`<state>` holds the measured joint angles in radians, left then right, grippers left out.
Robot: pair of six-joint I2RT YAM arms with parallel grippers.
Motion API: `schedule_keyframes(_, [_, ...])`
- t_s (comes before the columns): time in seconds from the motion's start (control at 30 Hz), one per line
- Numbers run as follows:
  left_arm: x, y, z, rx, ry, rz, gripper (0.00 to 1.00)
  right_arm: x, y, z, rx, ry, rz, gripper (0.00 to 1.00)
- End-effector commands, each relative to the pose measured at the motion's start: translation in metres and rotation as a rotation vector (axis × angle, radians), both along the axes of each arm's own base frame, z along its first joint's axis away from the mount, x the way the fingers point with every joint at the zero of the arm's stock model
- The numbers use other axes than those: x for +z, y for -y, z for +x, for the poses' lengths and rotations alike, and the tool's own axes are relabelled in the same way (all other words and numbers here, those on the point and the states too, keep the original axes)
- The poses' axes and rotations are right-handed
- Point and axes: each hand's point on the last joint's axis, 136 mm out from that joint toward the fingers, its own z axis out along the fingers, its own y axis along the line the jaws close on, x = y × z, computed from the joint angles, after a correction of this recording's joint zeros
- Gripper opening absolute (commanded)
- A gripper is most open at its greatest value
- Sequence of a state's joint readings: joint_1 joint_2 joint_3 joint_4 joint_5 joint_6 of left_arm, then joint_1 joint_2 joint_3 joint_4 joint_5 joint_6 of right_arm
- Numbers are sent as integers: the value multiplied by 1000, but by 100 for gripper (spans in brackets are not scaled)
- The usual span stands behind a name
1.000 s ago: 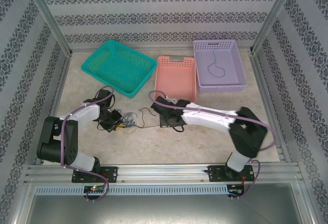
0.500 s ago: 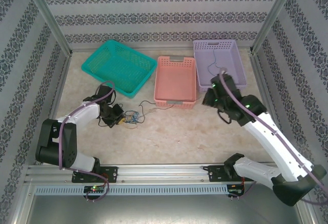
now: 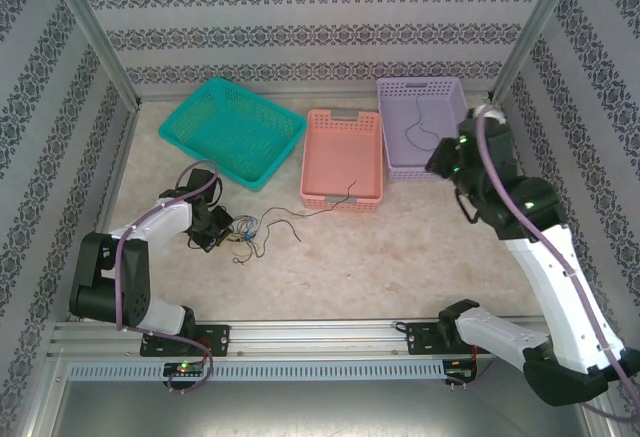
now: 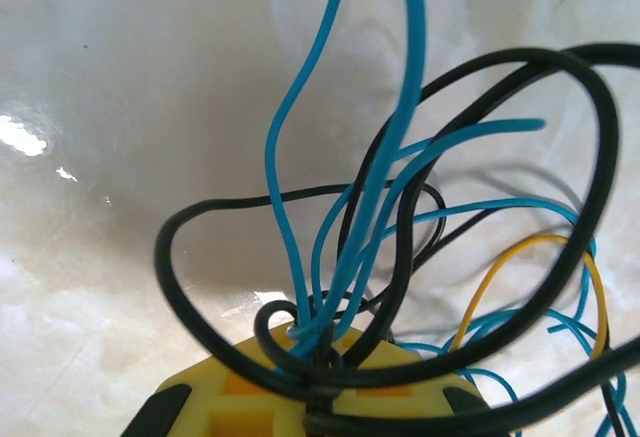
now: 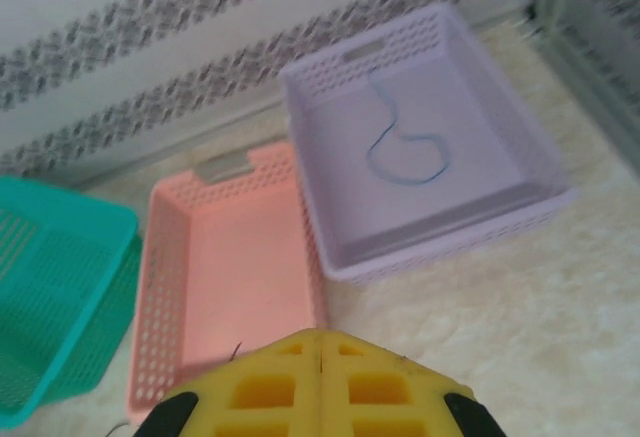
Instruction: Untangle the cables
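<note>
Thin, glossy cables [image 3: 250, 227], black, blue and 1 yellow, loop over the marbled surface [image 3: 400, 247], with the left hand [image 4: 320, 382] clamped on them. The right hand [image 5: 320, 377] has its moulded yellow pads pressed together near the perforated lilac basket [image 5: 330, 97].

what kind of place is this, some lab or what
Probably a robot lab test booth: two arms bolted to an aluminium rail, wallpapered panels boxing in the table, and staged props: plastic baskets and tangled cables.

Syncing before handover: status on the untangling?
Left gripper shut on cable tangle. Right gripper shut, apparently empty, by purple basket. Blue cable in that basket.
</note>
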<state>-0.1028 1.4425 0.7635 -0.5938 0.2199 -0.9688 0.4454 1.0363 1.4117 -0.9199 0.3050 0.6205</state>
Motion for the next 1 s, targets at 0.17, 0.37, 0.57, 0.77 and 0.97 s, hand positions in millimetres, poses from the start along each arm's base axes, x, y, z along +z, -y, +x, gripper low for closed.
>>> schedule_keyframes(0.17, [35, -3, 1, -93, 97, 27, 0, -144, -162, -30, 319, -377, 133, 32])
schedule_keyframes(0.37, [90, 23, 18, -295, 367, -63, 0, -189, -199, -24, 282, -473, 272, 47])
schedule_keyframes(0.57, [94, 20, 5, -308, 347, -45, 0, -225, -226, -22, 199, -564, 410, 52])
schedule_keyframes(0.77, [98, 19, 2, -287, 345, -44, 0, -240, -248, -16, 54, -590, 599, 62])
schedule_keyframes(0.97, [96, 23, -2, -281, 349, -65, 0, -241, -286, -18, 13, -643, 704, 65])
